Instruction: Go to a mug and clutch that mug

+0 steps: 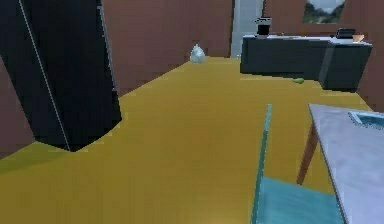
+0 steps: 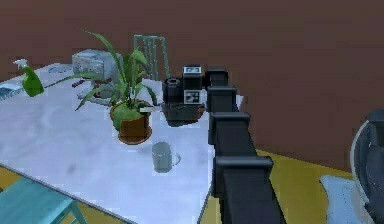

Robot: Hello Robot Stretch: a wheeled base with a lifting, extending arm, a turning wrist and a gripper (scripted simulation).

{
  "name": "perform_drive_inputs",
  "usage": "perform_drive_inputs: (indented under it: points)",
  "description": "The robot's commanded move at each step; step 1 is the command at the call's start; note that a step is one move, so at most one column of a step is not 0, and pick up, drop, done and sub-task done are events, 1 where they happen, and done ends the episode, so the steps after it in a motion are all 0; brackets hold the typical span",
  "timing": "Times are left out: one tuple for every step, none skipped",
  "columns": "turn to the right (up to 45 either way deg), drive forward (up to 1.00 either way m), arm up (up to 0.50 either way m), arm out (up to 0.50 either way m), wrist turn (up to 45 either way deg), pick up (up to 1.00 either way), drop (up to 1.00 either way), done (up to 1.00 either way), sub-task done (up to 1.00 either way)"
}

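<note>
The Stretch robot's gripper (image 2: 170,108) hangs above the white table (image 2: 60,150) just to the right of the potted plant (image 2: 130,112), at the end of the dark arm (image 2: 235,150) that reaches in from the arm side view's bottom edge. With the plant's pot and the tabletop close behind the gripper's far end, it cannot be told whether it has hold of anything, and the pictures do not show how its fingers are set. The mug (image 2: 164,157), a pale grey cup with a handle, stands upright on the table below and just right of the potted plant, near the arm. By that showing, the trip to the mug looks done, since the robot is parked alongside the table with the mug in reach. The clutch itself looks not yet made, for the mug sits on the tabletop and is not lifted. Well left of the potted plant stands a green spray bottle (image 2: 33,80), behind the plant a pale chair back (image 2: 150,50), and below-left of it a teal chair (image 2: 35,208). Away from the plant's table, yellow floor (image 1: 180,130) runs to a black fridge (image 1: 60,70) and a dark counter (image 1: 290,55).
</note>
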Motion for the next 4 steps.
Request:
perform_drive_inputs:
  points:
    - [0.0, 0.0, -0.3, 0.0, 0.0, 0.0, 0.0, 0.0, 0.0]
    - [0.0, 0.0, 0.0, 0.0, 0.0, 1.0, 0.0, 0.0, 0.0]
    - [0.0, 0.0, 0.1, 0.0, 0.0, 0.0, 0.0, 0.0, 0.0]
    - [0.0, 0.0, 0.0, 0.0, 0.0, 0.0, 0.0, 1.0, 0.0]
